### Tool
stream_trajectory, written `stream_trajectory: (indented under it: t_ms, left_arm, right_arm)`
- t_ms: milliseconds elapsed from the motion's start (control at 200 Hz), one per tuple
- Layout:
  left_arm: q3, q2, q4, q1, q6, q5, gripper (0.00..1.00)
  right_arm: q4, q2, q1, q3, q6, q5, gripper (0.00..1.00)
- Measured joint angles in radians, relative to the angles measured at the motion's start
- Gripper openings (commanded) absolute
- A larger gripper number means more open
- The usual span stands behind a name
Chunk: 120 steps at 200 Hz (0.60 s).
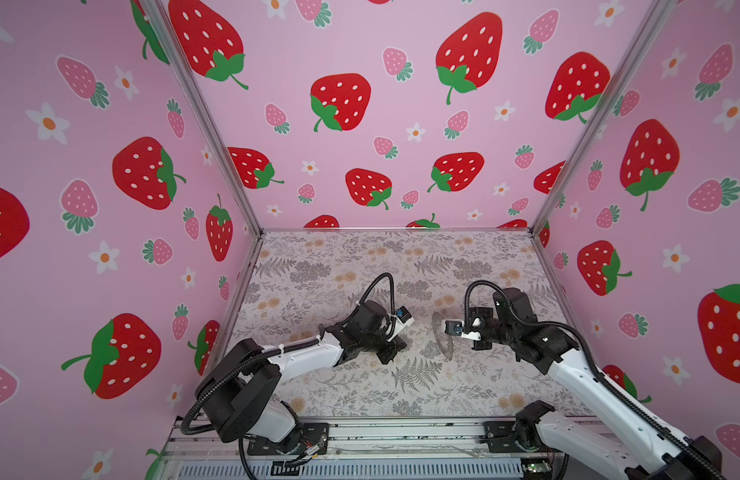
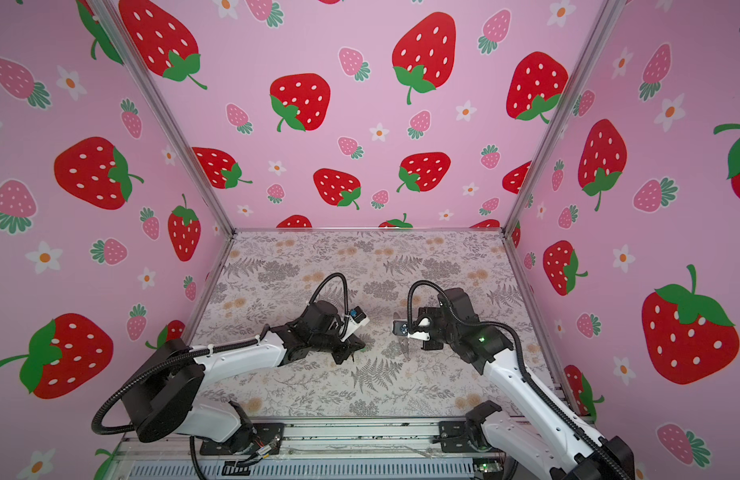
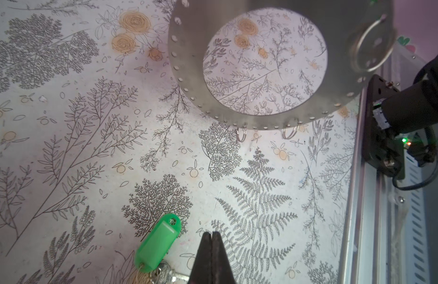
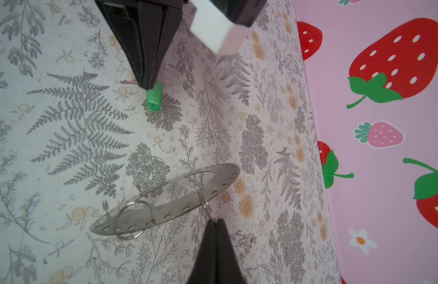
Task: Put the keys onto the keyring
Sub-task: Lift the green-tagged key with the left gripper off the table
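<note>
Keyring [image 3: 188, 73] bears wire loops [image 3: 371, 46] — keys [image 3: 158, 243] lie apart

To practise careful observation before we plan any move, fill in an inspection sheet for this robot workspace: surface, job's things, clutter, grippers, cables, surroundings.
Surface: floral-print table.
Job's things: green-tagged keys lying on the table; keyring held off it, tilted.
Clutter: nothing seen.
Grippers: left gripper shut beside the keys, tips empty; right gripper shut on the keyring's wire loop.
Cables: black hoses arch over both wrists.
Surroundings: pink strawberry-print walls.
</note>
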Motion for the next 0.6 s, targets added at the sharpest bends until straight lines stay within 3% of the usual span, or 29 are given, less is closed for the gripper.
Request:
stream_trajectory:
  t_ms: [140,420,600]
  left_arm:
    - [0.025,-0.001,-0.093,0.027,0.019,-0.035,0.23]
    - [0.030,-0.021,-0.194,0.048,-0.115,-0.229,0.29]
    - [-0.010,-0.022,-0.164,0.041,-0.266,-0.271,0.30]
  right_arm:
    - [0.009,0.000,0.000,0.000,0.007,-0.003,0.00]
    - [0.031,0.010,0.000,0.000,0.008,-0.013,0.00]
    - [0.031,0.026,0.000,0.000,0.007,-0.014,0.00]
